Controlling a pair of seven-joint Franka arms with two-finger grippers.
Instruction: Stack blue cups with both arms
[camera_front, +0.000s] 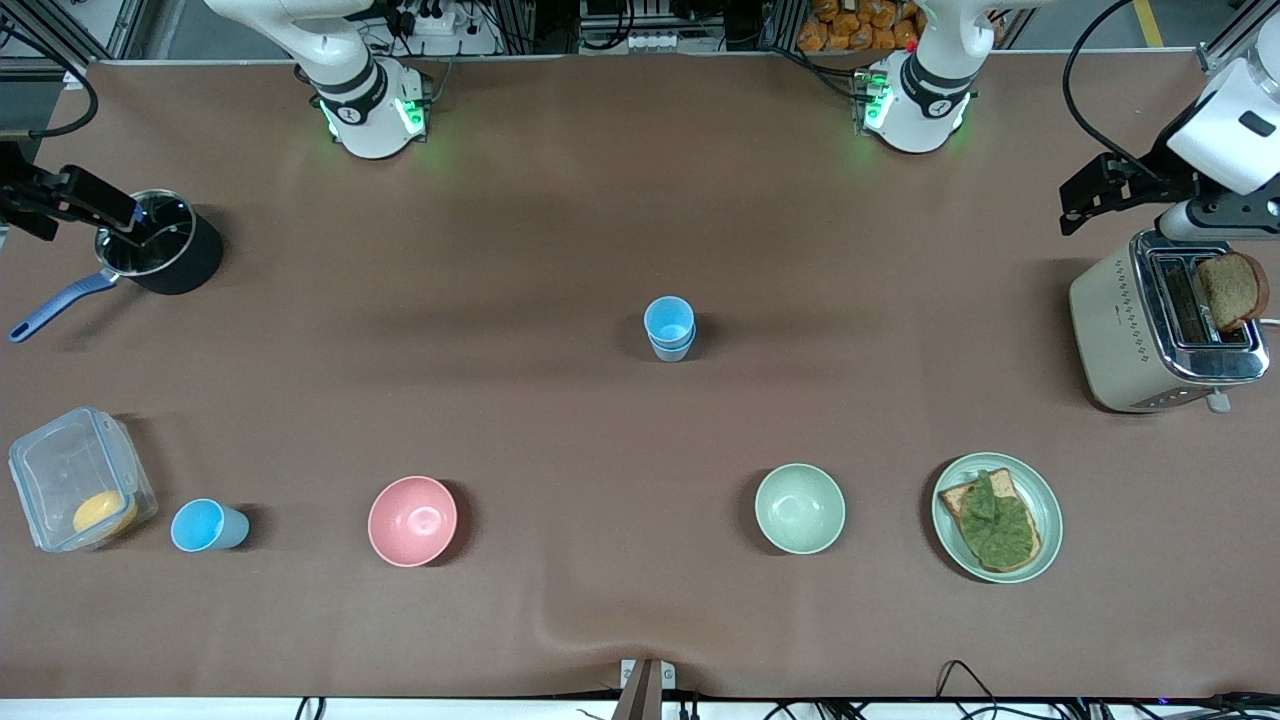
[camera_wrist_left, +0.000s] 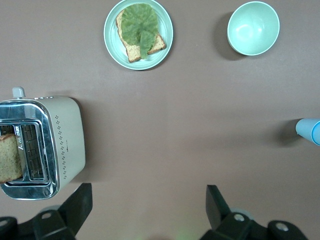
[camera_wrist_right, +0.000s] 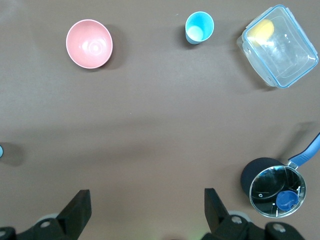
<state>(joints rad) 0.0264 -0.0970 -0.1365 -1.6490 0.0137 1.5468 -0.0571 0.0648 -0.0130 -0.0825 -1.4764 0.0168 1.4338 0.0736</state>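
Two light-blue cups (camera_front: 670, 328) stand nested as one stack at the middle of the table; the stack's edge shows in the left wrist view (camera_wrist_left: 310, 131). A single blue cup (camera_front: 207, 525) stands near the front camera toward the right arm's end, beside the pink bowl; it also shows in the right wrist view (camera_wrist_right: 199, 27). My left gripper (camera_front: 1105, 190) is up in the air beside the toaster, open and empty (camera_wrist_left: 148, 205). My right gripper (camera_front: 60, 200) is up in the air by the black pot, open and empty (camera_wrist_right: 146, 207).
A pink bowl (camera_front: 412, 520), a pale green bowl (camera_front: 799, 508) and a plate with toast (camera_front: 997, 516) line the front. A toaster (camera_front: 1165, 330) holds bread at the left arm's end. A black pot (camera_front: 160, 255) and a clear container (camera_front: 80, 480) are at the right arm's end.
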